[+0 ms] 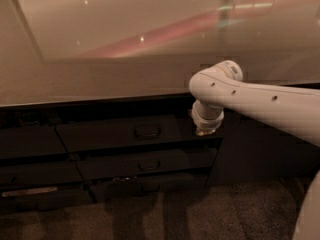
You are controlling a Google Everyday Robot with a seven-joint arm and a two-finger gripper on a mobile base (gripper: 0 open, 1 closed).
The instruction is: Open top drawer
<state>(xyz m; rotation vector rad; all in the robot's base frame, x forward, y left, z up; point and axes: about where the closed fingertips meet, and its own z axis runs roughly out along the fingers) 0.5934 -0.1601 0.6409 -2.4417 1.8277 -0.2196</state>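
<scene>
Your gripper (204, 129) sits at the lower end of the white arm (260, 101), which enters from the right and bends downward at a rounded joint just above the counter edge. You see the gripper at the right end of the top drawer (115, 135), at or very near the drawer front; contact cannot be confirmed. The gripper is shut; whether it has hold of anything cannot be told from this view. The top drawer lies directly under the pale countertop (100, 79), its dark front running wide across the cabinet. Its small bar handle (147, 131) sits at mid-front, well to the left of the gripper. Whether the drawer stands ajar cannot be told. Two lower drawers (145, 165) with similar handles are stacked beneath it. Dark drawer fronts (27, 144) adjoin on the left. Carpeted floor (200, 214) fills the foreground.
</scene>
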